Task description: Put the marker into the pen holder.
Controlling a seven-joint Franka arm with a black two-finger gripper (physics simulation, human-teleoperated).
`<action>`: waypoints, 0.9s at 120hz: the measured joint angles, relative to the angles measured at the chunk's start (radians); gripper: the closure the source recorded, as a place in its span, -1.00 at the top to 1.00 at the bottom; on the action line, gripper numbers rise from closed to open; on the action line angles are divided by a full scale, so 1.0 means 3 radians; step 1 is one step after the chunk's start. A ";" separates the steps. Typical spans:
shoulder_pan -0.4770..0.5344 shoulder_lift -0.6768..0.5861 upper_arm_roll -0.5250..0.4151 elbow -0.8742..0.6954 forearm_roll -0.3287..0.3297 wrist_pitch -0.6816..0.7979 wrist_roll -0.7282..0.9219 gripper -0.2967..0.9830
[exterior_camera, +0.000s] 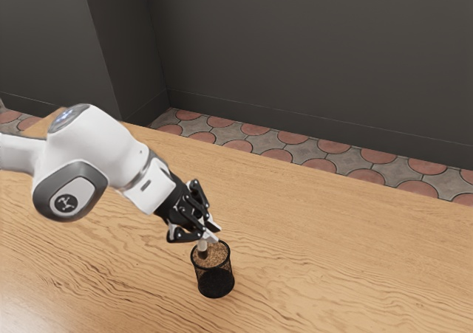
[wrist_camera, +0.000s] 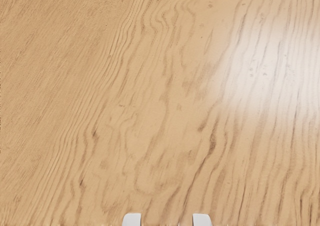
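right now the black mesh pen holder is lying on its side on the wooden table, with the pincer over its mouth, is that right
Not quite: the black mesh pen holder stands upright, as the exterior view shows. The rest is right: it is on the wooden table, with the pincer over its mouth.

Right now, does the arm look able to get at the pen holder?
Yes, most likely. The gripper is just above the mouth of the pen holder, and nothing seems to block the way; only what looks like the marker is there, at the mouth.
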 joint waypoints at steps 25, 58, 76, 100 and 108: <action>-0.0125 -0.0244 0.0267 -0.0025 -0.0008 0.0410 -0.0016 -0.60; -0.0509 -0.0537 0.0849 -0.0044 -0.0031 0.0933 0.0010 -0.60; -0.0855 -0.0555 0.1304 -0.0038 0.0018 0.1165 0.0035 -0.60; -0.1142 -0.0535 0.1686 -0.0070 0.0057 0.1331 0.0066 -0.59; -0.1193 -0.0525 0.1758 -0.0113 0.0061 0.1359 0.0074 -0.59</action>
